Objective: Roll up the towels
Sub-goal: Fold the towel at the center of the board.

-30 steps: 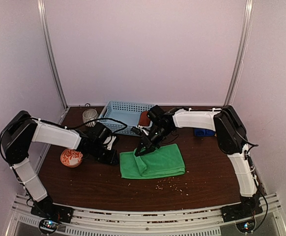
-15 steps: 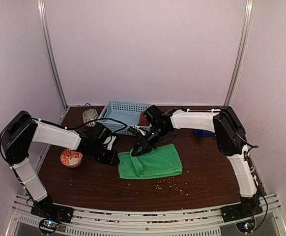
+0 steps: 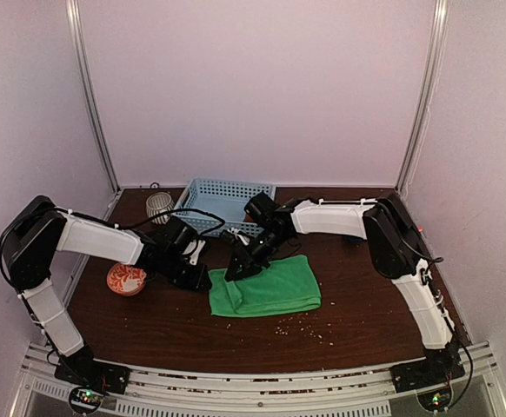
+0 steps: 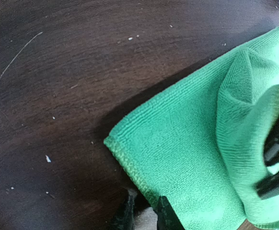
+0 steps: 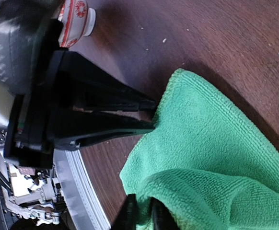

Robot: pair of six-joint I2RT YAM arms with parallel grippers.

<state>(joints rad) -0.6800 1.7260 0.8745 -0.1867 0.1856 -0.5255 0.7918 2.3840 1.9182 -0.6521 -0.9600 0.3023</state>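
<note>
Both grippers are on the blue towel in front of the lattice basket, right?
No: that is a green towel, not a blue one, as the top external view shows. The left gripper and right gripper are both on it, in front of the lattice basket.

Towel [image 3: 266, 285] on table [image 3: 366, 304]; basket [image 3: 223, 198] behind it; bowl [image 3: 126, 279] left; cup [image 3: 158, 207] behind bowl.

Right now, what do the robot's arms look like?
The left arm and right arm have white tube-shaped shells with chunky black joints and thin black cables. The left tool and right tool are black, each with two slim pointed fingers.
</note>
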